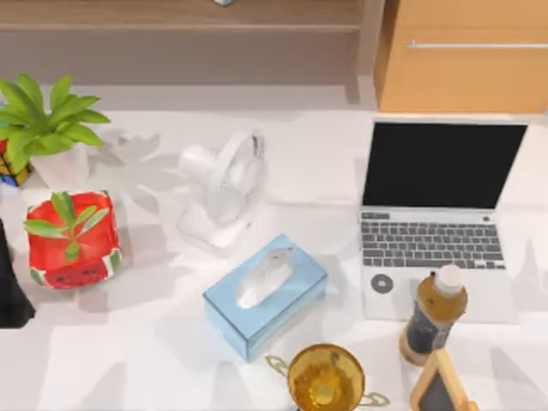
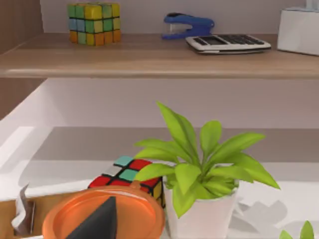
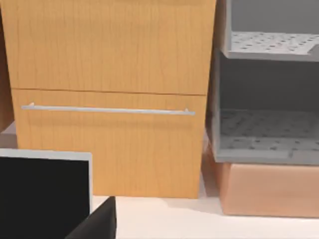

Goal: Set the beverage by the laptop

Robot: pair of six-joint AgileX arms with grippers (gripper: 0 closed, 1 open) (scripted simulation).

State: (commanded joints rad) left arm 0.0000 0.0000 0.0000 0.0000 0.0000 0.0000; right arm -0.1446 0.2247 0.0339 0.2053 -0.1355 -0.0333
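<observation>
Beverage (image 1: pixel 435 315) is held by neither end effector. It stands upright on the worktop (image 1: pixel 154 360) at the front edge of the laptop (image 1: pixel 432 218), a little left of its middle and just beside the round dark sticker (image 1: pixel 382 283); whether bottle and laptop touch I cannot tell.

The left end effector (image 2: pixel 97 221) shows as a dark wedge low in the left wrist view, over an orange disc (image 2: pixel 134 211), and I cannot tell whether it is released or clenched. Beyond it are a colour cube (image 2: pixel 127 172) and a leafy plant in a white pot (image 2: pixel 199 216). The left arm (image 1: pixel 10 291) sits at the worktop's left edge.

The right end effector (image 3: pixel 97 221) is likewise a dark wedge, state untellable, facing a wooden drawer cabinet (image 3: pixel 109 74).

Near the bottle stand a small chalkboard (image 1: pixel 441 385) and a golden trophy cup (image 1: pixel 325 377).
</observation>
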